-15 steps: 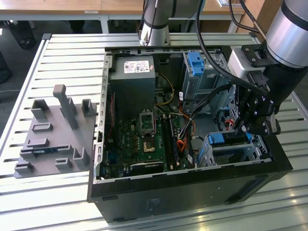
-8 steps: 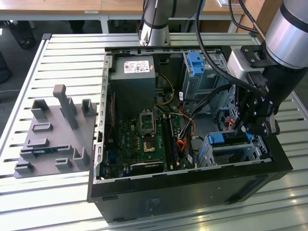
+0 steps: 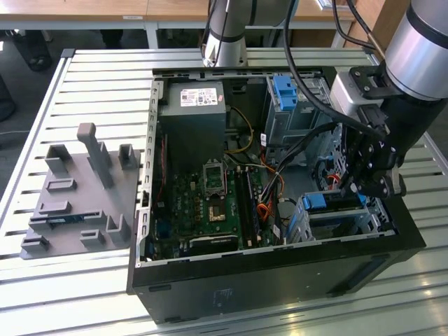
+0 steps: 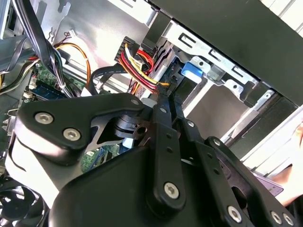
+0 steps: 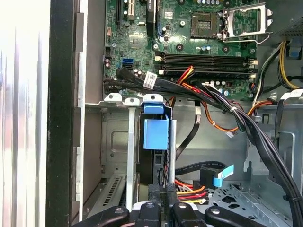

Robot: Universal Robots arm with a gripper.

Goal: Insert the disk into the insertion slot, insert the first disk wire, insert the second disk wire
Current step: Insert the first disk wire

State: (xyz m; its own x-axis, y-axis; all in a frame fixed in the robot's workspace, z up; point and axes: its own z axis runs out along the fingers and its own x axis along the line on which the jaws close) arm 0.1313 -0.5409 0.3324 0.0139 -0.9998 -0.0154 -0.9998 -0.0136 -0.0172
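hanging inside the open case [image 3: 280, 280], the gripper [image 4: 163, 92] has its fingers [image 4: 163, 142] together, seemingly pinched on a black plug [image 4: 161, 87] at the end of the red-yellow wires [image 4: 137, 66]. the disk [image 5: 155, 135] sits in the slot [image 5: 116, 142], just beside them. one white label [image 3: 201, 96] on the grey power supply [image 3: 192, 133] is too small to read. three blue pieces show in the exterior view: two tabs on the disk's frame [image 3: 329, 201] and a latch [image 3: 283, 89].
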